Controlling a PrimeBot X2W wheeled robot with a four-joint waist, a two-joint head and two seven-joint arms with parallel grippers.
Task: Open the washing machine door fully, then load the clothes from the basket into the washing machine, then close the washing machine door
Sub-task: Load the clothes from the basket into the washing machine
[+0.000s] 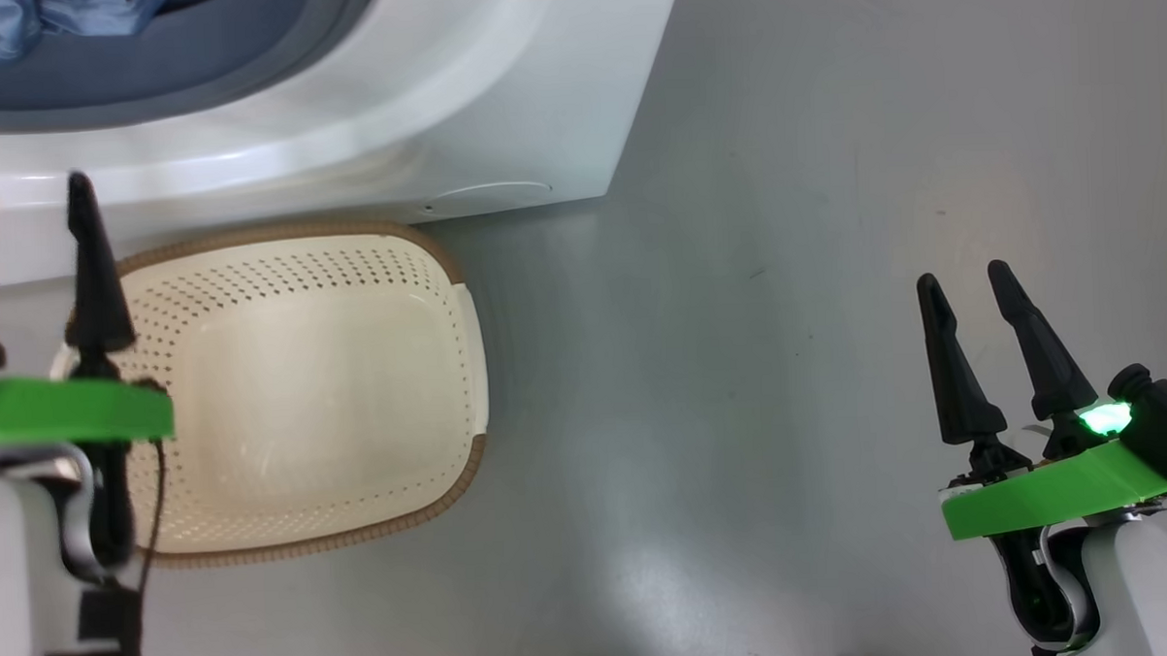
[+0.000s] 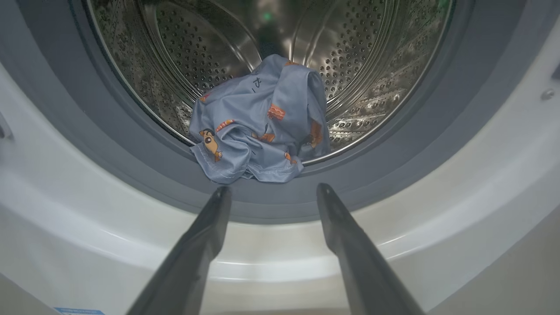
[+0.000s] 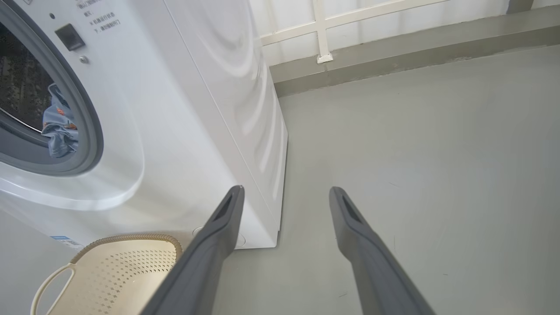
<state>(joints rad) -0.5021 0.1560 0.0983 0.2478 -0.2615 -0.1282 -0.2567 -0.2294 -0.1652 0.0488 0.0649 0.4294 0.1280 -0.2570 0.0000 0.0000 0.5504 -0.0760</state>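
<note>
At the far left of the head view, the left gripper [image 1: 27, 189] stands with its two dark fingers spread apart and nothing between them, overlapping the left end of the basket [image 1: 294, 230]. Next along, that basket sits on the floor [image 1: 789, 379] just in front of the washing machine [image 1: 499, 127], its cream smooth bottom in full view. Above it, the head view catches a scrap of blue cloth beside the grey gasket [image 2: 131, 144].

The left wrist view looks straight into the uncovered mouth and tells more. The clothes [image 2: 262, 122] lie bunched at the front lip of the steel drum [image 2: 372, 65], blue with small orange figures, and the lower hem laps out onto the gasket. The left gripper's fingertips point at it from just short of the gasket, not touching the cloth.

Further right, the head view has bare grey floor, then the right gripper [image 1: 962, 272], fingers parted and empty, well apart from the machine.

From that arm's wrist view come the machine's white side panel, a small blue label [image 3: 65, 241] low on its front, one looped handle of the basket, and a pale wall [image 3: 393, 26] with a grey kerb behind.
</note>
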